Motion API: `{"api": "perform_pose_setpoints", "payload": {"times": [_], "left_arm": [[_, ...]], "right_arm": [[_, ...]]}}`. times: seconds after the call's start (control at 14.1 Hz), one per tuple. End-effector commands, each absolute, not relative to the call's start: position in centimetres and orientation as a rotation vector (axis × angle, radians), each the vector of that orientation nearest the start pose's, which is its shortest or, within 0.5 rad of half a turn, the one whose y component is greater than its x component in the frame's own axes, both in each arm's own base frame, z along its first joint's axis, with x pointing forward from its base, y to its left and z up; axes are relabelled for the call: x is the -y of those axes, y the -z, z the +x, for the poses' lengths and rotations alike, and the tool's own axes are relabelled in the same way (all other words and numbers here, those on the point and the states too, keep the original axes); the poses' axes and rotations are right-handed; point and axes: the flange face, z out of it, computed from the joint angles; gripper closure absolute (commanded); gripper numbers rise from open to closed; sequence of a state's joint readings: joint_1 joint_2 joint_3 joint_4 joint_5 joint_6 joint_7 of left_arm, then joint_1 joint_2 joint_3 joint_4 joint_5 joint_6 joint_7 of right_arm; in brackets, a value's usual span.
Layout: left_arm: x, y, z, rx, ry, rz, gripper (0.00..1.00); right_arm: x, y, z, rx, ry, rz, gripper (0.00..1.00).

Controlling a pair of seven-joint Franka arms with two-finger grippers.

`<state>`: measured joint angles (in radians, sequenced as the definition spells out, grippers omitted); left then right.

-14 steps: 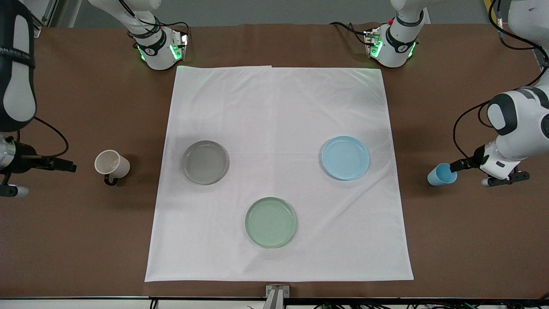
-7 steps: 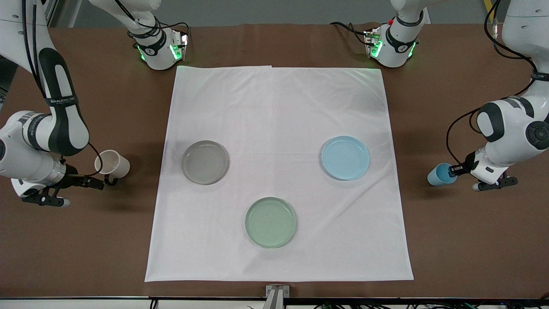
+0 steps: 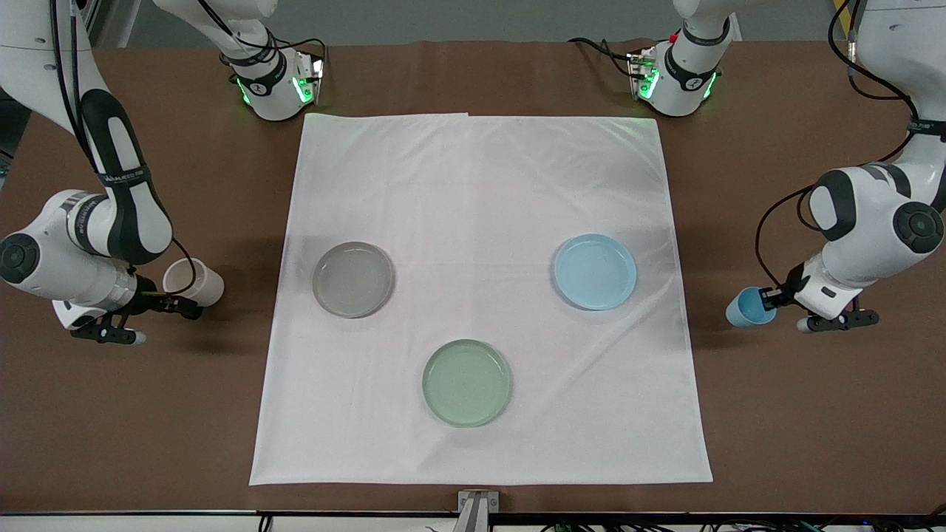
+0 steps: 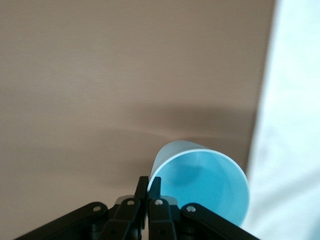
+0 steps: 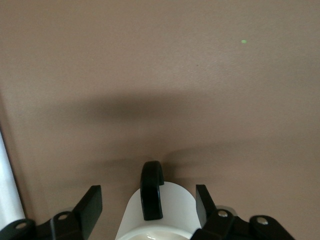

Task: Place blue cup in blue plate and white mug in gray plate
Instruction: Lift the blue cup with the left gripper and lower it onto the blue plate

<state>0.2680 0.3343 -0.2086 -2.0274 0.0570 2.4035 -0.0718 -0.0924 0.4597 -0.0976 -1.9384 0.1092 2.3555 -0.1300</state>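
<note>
Left end effector (image 3: pixel 772 297) is pinching the blue cup (image 3: pixel 745 307) by its rim, over bare table (image 3: pixel 813 414) beside the blue plate (image 3: pixel 595 271). Right end effector (image 3: pixel 183 305), fingers spread, is straddling the white mug (image 3: pixel 194 281), which is sitting beside the gray plate (image 3: pixel 352 279).

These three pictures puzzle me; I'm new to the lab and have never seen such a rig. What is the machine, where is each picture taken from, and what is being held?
Two robot arms work at a brown table spread with a white cloth. The big picture looks down from a camera facing them; the other two come from cameras on their wrists.

On the cloth lie a gray plate, a blue plate and, nearer the front camera, a green plate, all with nothing on them.

The left gripper has its jaws pinched on the rim of the blue cup, tilted, at the left arm's end of the table. The right gripper has open jaws on either side of the white mug, whose black handle shows between them, at the right arm's end.
</note>
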Motion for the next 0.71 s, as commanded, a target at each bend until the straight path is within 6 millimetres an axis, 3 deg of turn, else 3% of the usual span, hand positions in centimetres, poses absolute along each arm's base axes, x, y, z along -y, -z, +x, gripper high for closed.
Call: {"api": "perform_pose_setpoints", "payload": {"times": [0.0,0.35,0.57,0.64], "left_arm": [[1.9,-33.5,58.6,0.204,0.043,-3.166,1.00],[12.0,-34.1,56.6,0.351,-0.035,-3.175,1.00],[17.3,-33.1,55.2,0.442,-0.085,-3.178,1.00],[19.2,-32.4,54.6,0.472,-0.104,-3.170,1.00]], "right_arm": [[11.2,-23.4,59.7,-0.175,-0.033,-3.072,0.23],[11.3,-23.2,59.5,-0.152,-0.042,-3.073,0.54],[11.3,-23.3,59.5,-0.149,-0.039,-3.073,0.90],[11.4,-23.4,59.6,-0.151,-0.037,-3.074,0.98]]}}
